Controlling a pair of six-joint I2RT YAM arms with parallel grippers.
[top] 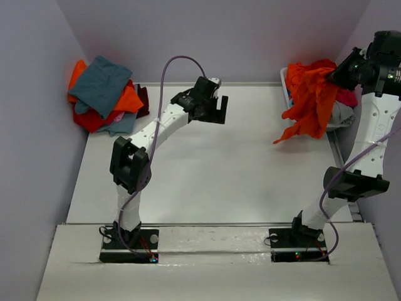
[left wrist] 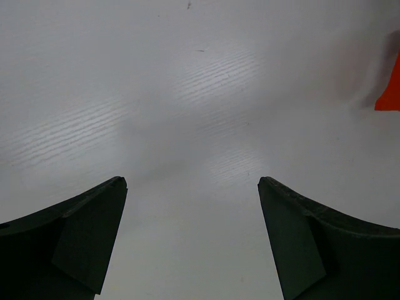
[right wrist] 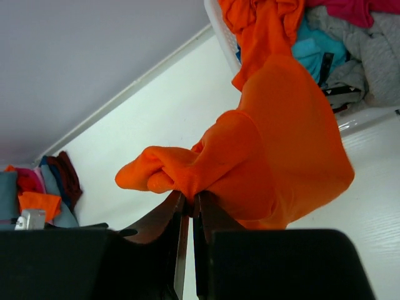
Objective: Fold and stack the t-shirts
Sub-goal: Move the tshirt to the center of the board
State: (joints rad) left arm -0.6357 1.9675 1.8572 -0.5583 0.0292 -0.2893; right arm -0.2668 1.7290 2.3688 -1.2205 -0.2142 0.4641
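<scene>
Clearance matters: right end effector (right wrist: 189, 199), clamped on the orange t-shirt (right wrist: 281, 144), should lift it free of the bin (right wrist: 217, 28) before laying it flat; left end effector (left wrist: 190, 182) gapes wide.

Your left arm (top: 160, 128) reaches forward with the elbow bent, and the left gripper (left wrist: 192, 184) looks downward with its jaws spread wide. Your right arm (top: 376, 125) stands tall at the right side, and the right gripper (right wrist: 189, 197) is lifted high, its jaws almost together, pinching the orange t-shirt (right wrist: 275, 144).
</scene>
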